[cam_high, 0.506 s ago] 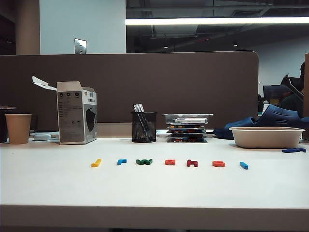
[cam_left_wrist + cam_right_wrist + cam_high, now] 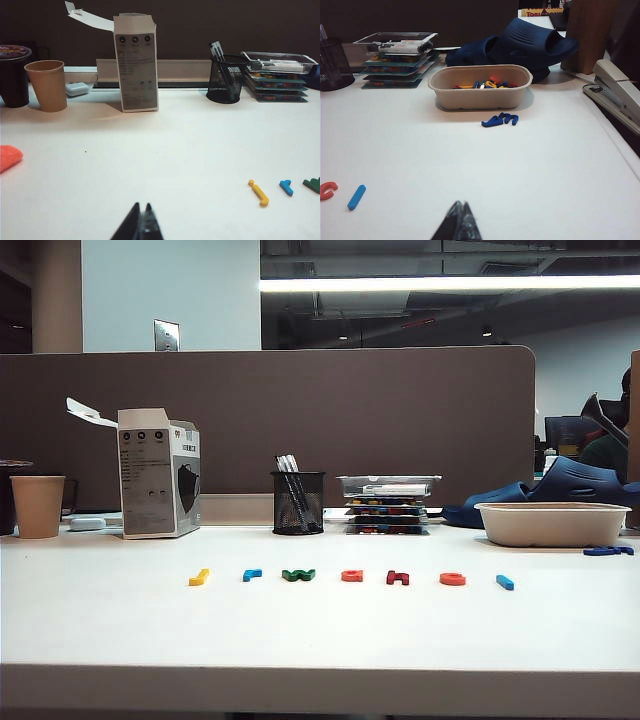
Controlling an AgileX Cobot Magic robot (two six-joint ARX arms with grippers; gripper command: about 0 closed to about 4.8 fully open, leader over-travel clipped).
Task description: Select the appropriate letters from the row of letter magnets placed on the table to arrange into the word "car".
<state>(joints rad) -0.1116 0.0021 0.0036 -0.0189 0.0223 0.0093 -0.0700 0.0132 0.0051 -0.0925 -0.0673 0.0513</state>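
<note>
Behind letter magnets: pen cup, bowl; hands closed

Seven letter magnets in a row, flat on white table, untouched

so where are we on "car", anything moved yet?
Nothing done: all seven letter magnets sit in one row on the table. Nothing in hand: the left gripper and right gripper are shut, empty, hanging back from the row. Left: pick the two orange-red letters and blue hooked r, arrange them.
</note>
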